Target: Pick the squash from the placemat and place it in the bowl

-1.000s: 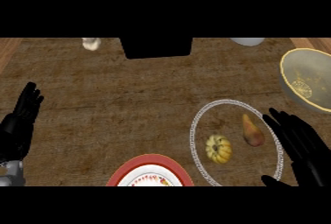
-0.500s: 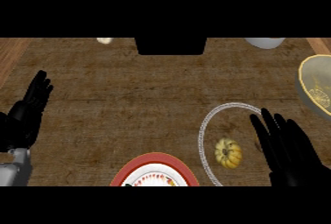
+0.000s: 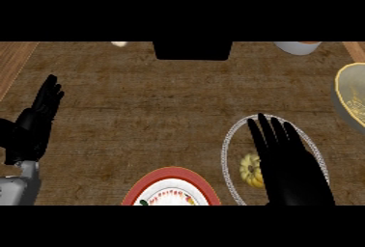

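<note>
You've got two black hands in shot, one at the left edge (image 3: 34, 126), one lower right (image 3: 288, 164). One yellow squash (image 3: 251, 171), one oval placemat (image 3: 230, 144), one bowl (image 3: 349, 94) far right, one red-rimmed plate (image 3: 153, 179) at bottom centre, one white cup (image 3: 296, 47) up top.
</note>
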Controlling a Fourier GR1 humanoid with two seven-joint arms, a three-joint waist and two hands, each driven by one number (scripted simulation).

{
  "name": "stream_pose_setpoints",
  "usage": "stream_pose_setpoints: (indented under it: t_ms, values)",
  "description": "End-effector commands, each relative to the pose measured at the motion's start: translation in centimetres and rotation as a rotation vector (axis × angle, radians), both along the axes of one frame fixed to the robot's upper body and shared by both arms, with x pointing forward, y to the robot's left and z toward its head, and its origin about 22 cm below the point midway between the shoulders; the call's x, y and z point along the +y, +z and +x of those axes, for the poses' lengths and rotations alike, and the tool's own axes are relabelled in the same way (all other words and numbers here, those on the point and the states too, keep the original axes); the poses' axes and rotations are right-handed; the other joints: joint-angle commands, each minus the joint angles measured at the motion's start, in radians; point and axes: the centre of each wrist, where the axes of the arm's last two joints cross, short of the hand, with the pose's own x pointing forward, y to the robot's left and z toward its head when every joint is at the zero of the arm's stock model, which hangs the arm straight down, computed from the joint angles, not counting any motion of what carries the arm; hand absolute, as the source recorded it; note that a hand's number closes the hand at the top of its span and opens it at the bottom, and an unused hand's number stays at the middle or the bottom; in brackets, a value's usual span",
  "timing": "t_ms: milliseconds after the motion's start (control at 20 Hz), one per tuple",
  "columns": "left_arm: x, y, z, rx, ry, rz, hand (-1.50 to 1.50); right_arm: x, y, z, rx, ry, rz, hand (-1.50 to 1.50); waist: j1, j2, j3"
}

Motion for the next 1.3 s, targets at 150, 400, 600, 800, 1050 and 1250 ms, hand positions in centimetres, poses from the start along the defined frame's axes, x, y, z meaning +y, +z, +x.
stream_pose_setpoints:
  t_ms: [150,400,600,800,1050,1250]
  values:
    - [0.9,0.9,0.7,-0.011,0.012,0.005,0.00,1.9,-0.5,4.0,0.245,-0.130,-0.122,-1.50,-0.003,0.001,0.002]
    - [1.5,0.2,-0.4,0.011,-0.002,0.001,0.00,1.6,-2.3,6.1,0.380,-0.208,-0.207,-1.50,0.005,-0.004,0.001]
    - [1.7,-0.1,0.5,0.000,0.040,0.007,0.00,2.6,-4.0,5.3,0.441,-0.201,-0.253,-1.50,-0.021,-0.002,0.002]
    - [-0.5,0.2,-0.2,-0.002,0.015,0.005,0.00,4.4,-3.5,6.2,0.375,-0.203,-0.303,-1.50,-0.009,-0.004,0.004]
    - [0.5,-0.7,-0.2,0.006,0.016,-0.005,0.00,3.1,-2.2,7.5,0.290,-0.175,-0.346,-1.50,-0.011,-0.003,0.004]
    - [-0.3,-0.3,-1.7,-0.006,0.020,0.005,0.00,4.1,-5.2,6.2,0.315,-0.195,-0.338,-1.50,-0.009,-0.004,0.005]
